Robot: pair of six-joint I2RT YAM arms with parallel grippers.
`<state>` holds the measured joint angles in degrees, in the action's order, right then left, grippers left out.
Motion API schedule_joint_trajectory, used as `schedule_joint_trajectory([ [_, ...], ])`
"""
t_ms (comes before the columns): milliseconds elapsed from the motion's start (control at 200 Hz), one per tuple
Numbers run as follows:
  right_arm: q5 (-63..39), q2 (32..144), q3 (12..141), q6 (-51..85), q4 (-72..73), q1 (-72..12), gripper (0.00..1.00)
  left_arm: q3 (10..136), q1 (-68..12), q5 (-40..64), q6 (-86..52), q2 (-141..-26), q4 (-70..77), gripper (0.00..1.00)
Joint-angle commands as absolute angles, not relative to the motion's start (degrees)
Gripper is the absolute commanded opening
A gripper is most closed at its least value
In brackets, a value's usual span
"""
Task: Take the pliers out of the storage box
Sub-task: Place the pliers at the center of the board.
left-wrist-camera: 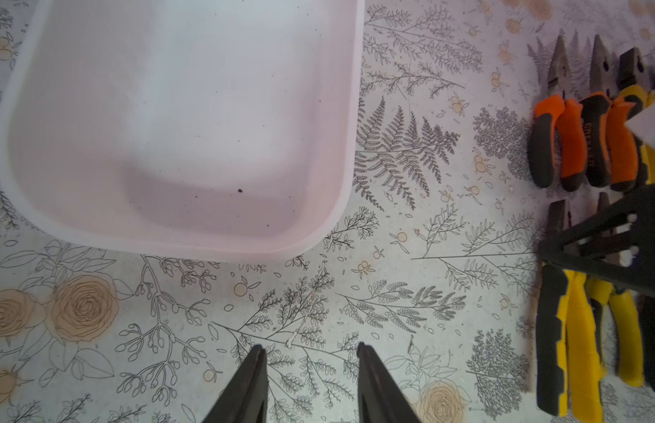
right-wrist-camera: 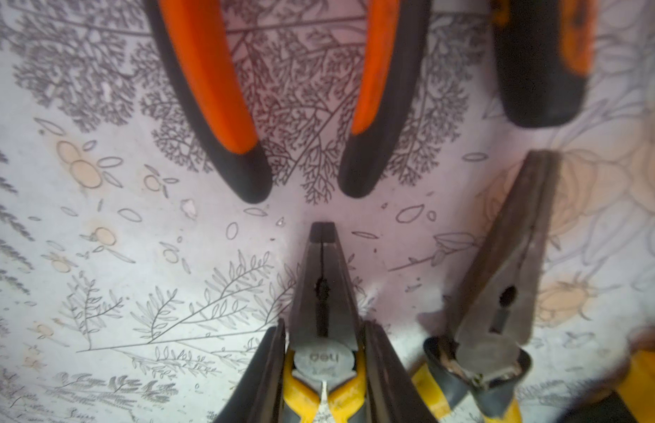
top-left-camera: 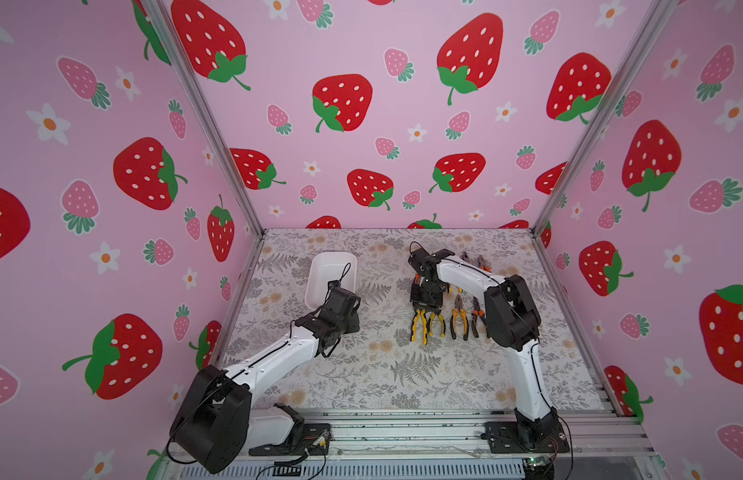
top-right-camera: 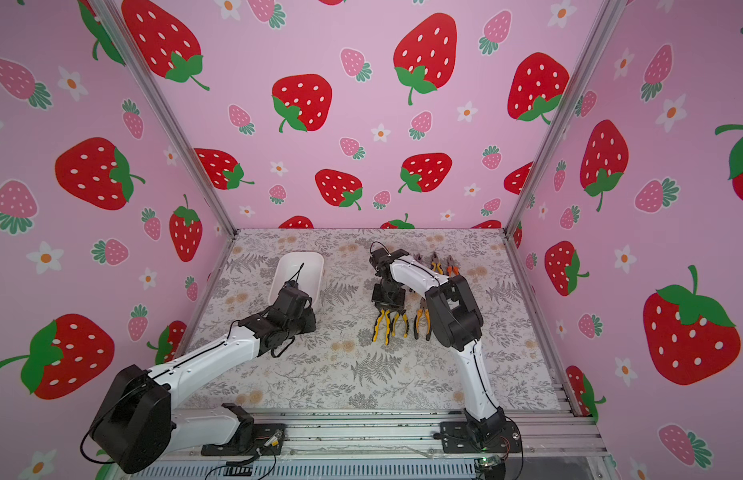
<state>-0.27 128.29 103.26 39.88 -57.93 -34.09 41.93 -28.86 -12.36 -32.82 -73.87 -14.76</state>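
Fingers of the right gripper (right-wrist-camera: 324, 326) pinch narrowly the yellow-handled pliers (right-wrist-camera: 320, 278) at its pivot — probably to lay it in row with the other pliers (top-left-camera: 459, 318) on the table (top-left-camera: 361, 374) — while the left gripper (left-wrist-camera: 309, 351), half open and empty, hovers beside the empty storage box (left-wrist-camera: 172, 110).

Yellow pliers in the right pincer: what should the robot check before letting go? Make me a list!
1. White plastic storage box empty: ok.
2. Right pincer shut on the yellow-and-black-handled pliers: ok.
3. Those pliers lying flat on the flower-patterned table: ok.
4. Gap to the grey-nosed pliers beside them: ok.
5. Gap to the orange-and-black handles ahead of the nose: ok.
6. Left pincer open, empty, over bare table: ok.
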Motion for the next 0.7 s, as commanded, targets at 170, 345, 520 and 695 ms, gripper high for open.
schedule_joint_trajectory([
  [170,-2.0,129.5,105.3,40.4,-58.2,-34.7,0.14,43.1,-28.7,-11.8,-32.2,-73.6,-13.9,0.42],
  [345,-1.1,130.3,106.9,39.6,-58.5,-35.1,0.18,43.0,-28.6,-11.7,-32.0,-73.5,-13.8,0.42],
  [520,-0.3,131.5,108.8,39.3,-59.7,-35.3,0.2,43.1,-28.5,-11.6,-32.0,-73.6,-13.7,0.42],
  [695,0.0,132.0,109.3,39.5,-59.7,-35.3,0.2,43.2,-28.6,-11.4,-32.0,-73.6,-13.7,0.42],
])
